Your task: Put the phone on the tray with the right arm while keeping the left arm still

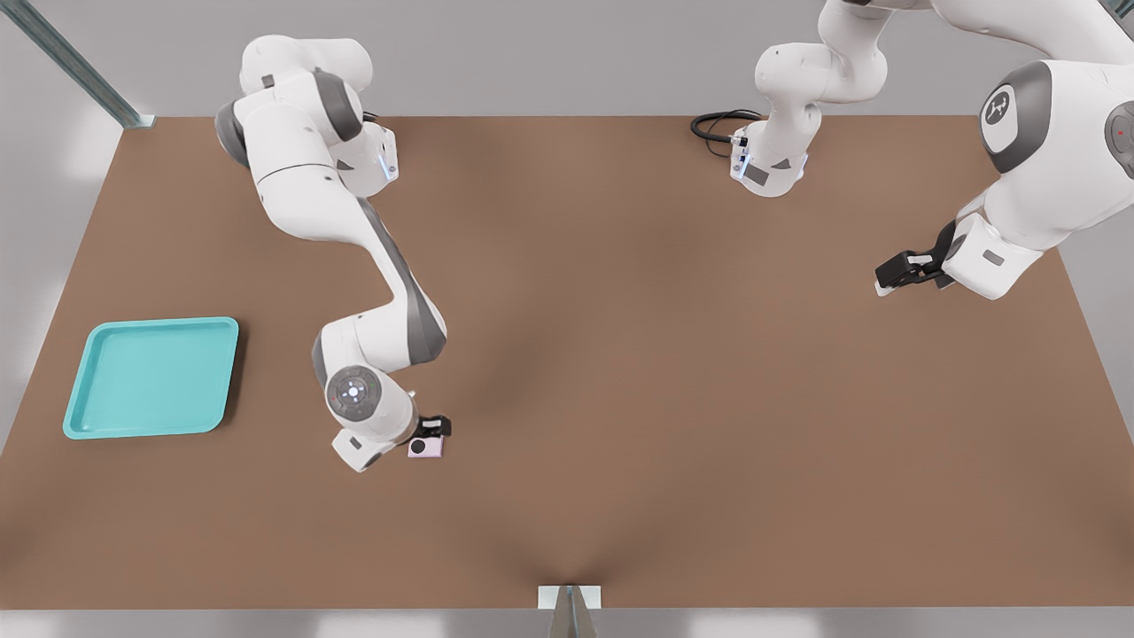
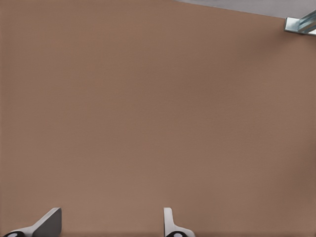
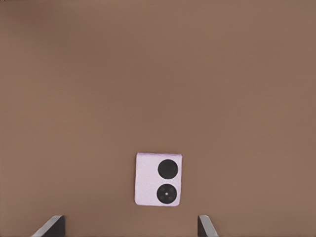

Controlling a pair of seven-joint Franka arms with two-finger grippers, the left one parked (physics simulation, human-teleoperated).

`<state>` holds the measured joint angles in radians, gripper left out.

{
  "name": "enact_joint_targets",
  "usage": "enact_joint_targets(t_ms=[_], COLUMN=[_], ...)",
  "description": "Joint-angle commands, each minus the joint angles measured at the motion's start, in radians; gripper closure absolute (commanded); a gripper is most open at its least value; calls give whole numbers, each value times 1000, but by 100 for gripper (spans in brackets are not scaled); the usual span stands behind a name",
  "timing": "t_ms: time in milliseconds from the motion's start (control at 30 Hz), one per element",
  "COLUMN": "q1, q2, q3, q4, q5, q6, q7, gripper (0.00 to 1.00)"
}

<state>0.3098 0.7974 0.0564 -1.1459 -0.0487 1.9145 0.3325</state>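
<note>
Phone [image 3: 159, 179], a small pale pink, nearly square flat slab w/ two black round lenses facing up, lies flat on the brown counter [image 1: 673, 372], near the front-view's lower middle-left, well apart from the tray. It sits just under the right arm [image 1: 354, 230], a white jointed robot arm w/ grey side panels and a glowing round wrist disc, bent down low over it. The gripper [image 1: 431, 431], black, two-finger, hangs directly above the phone; in the right wrist view its fingers [image 3: 49, 226] are spread wide, released, w/ the phone between them but not touching, nothing held. Probably that wide spread is there so the slab fits between the tips on the way down; the arm looks lined up for a top-down pick, approx. centred on the phone. The turquoise shallow rectangular plastic tray [image 1: 80, 416] w/ rounded corners and raised rim rests on the counter toward the front view's left edge, holding nothing. Judgement: grasp not yet made, so task is at an early stage; next needs a descent, closing on the phone's thin sides, then a carry over the rim. Risk: thin slab could slip from the grip.
</note>
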Motion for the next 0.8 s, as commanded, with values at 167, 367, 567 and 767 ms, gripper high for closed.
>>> enact_joint_targets(t_ms=[167,367,567,767], q1=[12,6,-24,-18], q2=[37,59,52,88], q3=[-3,-6,-18,-15], q4=[-11,-87,-179,-179], q5=[4,7,47,47], q6=[87,210,301,319], q7=[326,229,-76,-144], gripper=[0,0,0,0])
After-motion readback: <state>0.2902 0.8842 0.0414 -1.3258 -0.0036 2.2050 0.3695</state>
